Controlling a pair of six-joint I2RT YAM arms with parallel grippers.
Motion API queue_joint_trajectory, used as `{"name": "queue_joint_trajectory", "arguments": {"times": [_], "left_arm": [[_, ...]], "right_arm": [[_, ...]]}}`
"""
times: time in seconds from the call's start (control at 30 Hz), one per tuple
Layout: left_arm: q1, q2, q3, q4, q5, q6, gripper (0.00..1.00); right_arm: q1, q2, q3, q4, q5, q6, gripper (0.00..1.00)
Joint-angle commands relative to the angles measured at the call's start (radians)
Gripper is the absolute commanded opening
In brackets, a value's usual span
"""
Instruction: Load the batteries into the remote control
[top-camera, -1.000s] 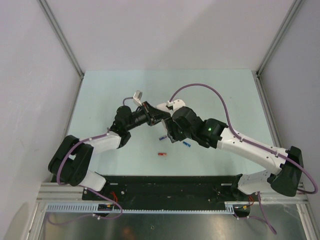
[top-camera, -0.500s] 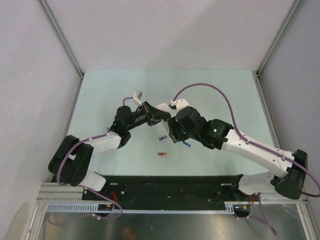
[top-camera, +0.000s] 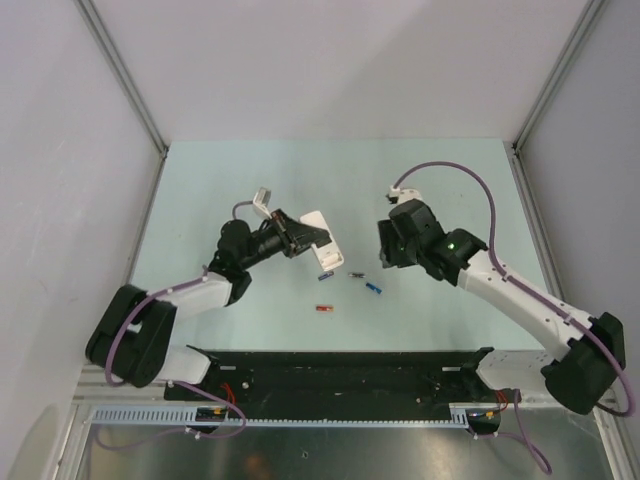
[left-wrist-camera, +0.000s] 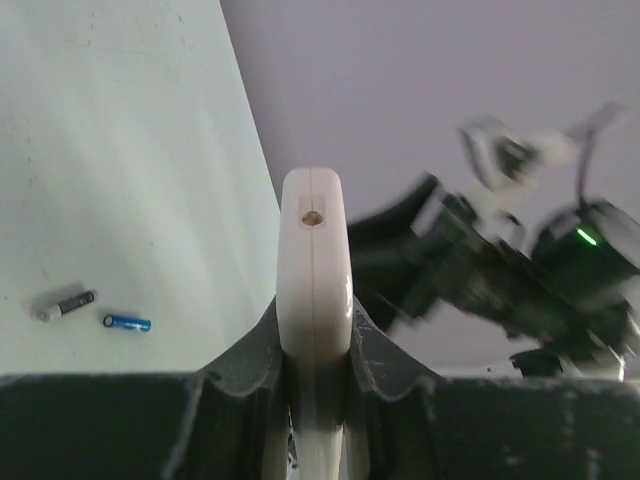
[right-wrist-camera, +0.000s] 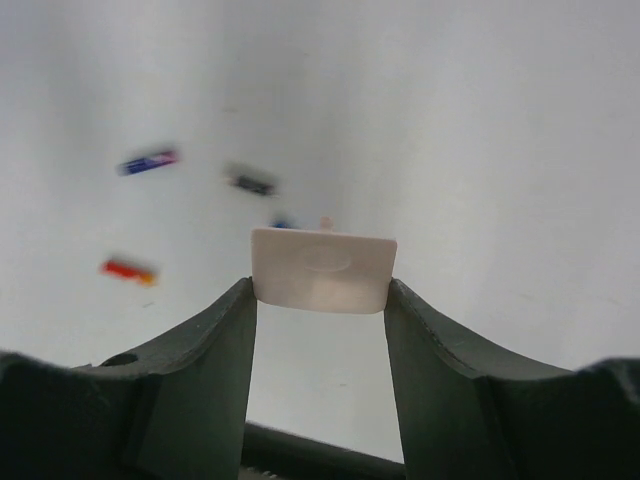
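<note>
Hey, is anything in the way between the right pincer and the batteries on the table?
Nothing lies on the table between them, but the right pincer is gripping a small white plate, so its jaws aren't free for the batteries.

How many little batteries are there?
4, loose on the table: dark blue-purple battery, grey battery to its right, bright blue battery beside that, red battery nearest the front. Any inside the remote would not show.

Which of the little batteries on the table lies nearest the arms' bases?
The red battery; the dark blue-purple, grey and bright blue ones lie farther away.
</note>
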Motion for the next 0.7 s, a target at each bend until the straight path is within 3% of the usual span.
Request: {"name": "queue_joint_trajectory", "arguments": {"times": [0.0,0.3,0.67], "left_arm": [[0.012,-0.145,-0.069,0.036,0.024,0.028,0.0],[0.012,-0.355,-0.253,0.035,0.022,-0.007,0.0],[0.014,-0.49,-0.339,0.04,-0.026,-0.004,0.0]], "right_arm": [[-0.126,0.07,-0.063,0.08,0.002,-0.007,0.38],[-0.256,0.336,-0.06,0.221,-0.02,-0.029,0.38],[-0.302,0.456,-0.05,0.265,-0.036,-0.041,0.39]]}}
